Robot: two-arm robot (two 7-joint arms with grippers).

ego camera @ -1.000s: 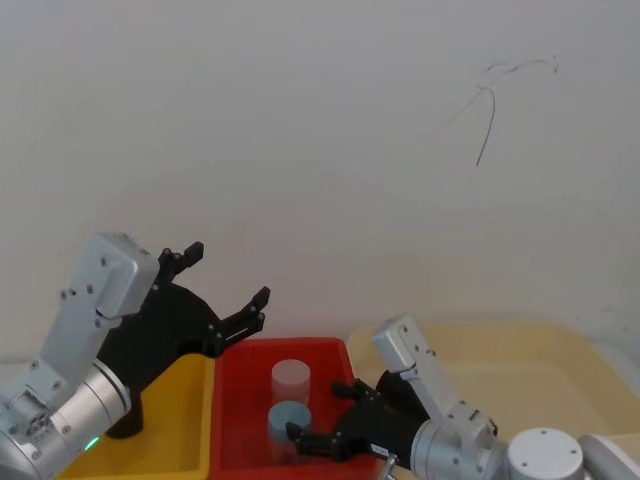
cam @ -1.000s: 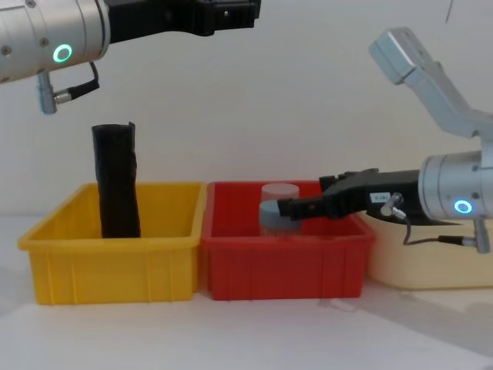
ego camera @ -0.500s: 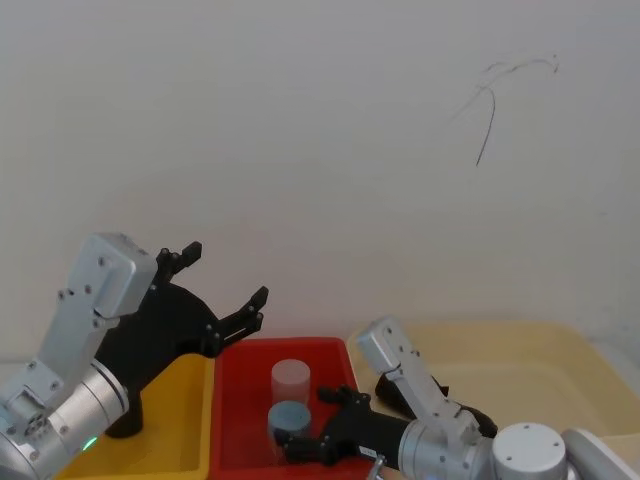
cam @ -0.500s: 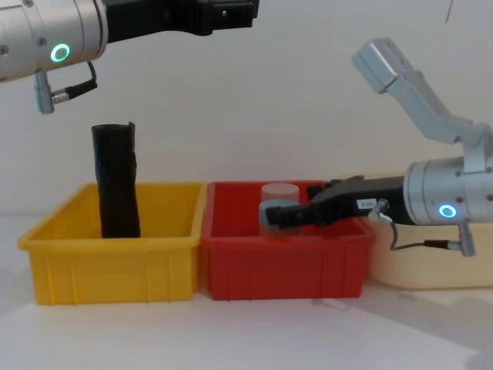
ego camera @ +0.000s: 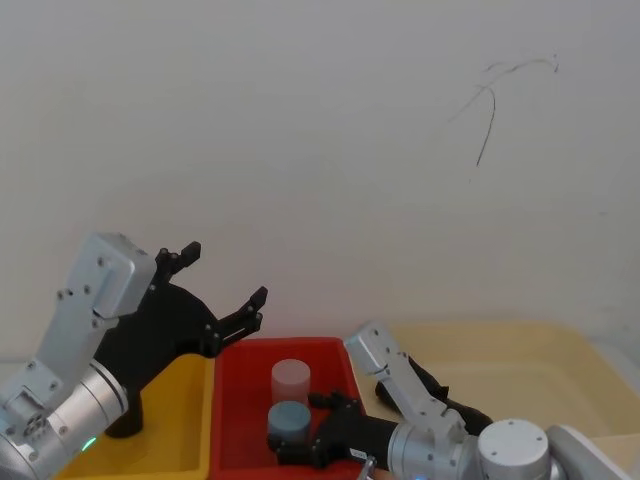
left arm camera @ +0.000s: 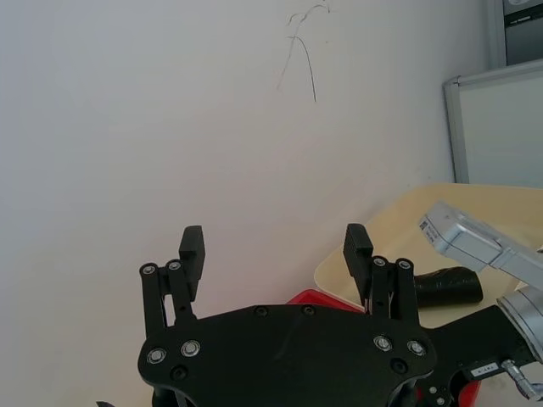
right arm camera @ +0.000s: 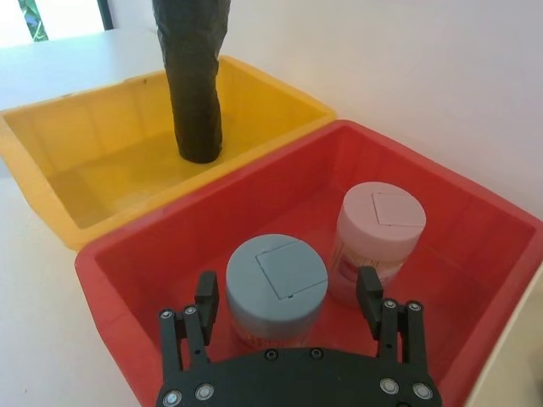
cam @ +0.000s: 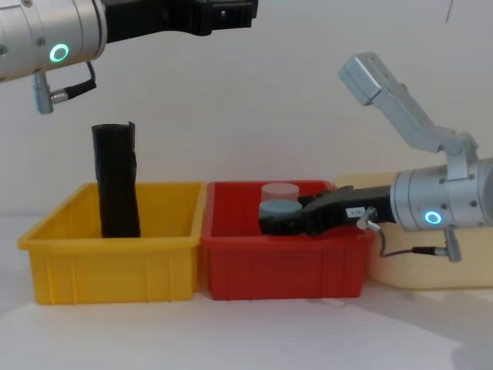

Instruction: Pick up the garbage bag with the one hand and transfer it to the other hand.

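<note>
The garbage bag [left arm camera: 445, 286], a black lumpy wad, lies in the cream bin [ego camera: 520, 365] behind my right arm, and neither gripper touches it. My left gripper [ego camera: 225, 272] hangs open and empty high above the yellow bin [cam: 115, 270]; the left wrist view shows its fingers spread wide [left arm camera: 273, 242]. My right gripper [right arm camera: 287, 284] is open and low inside the red bin [cam: 281, 266]. Its two fingers stand on either side of a grey-lidded jar [right arm camera: 276, 271] without closing on it.
A tall black roll [cam: 115, 181] stands upright in the yellow bin. A pale pink-lidded jar [right arm camera: 380, 212] sits just behind the grey one in the red bin. The three bins stand side by side against a white wall.
My right gripper has slid further left and lower into the red bin, until its fingers flank the grey-lidded jar. The left arm has stayed still.
</note>
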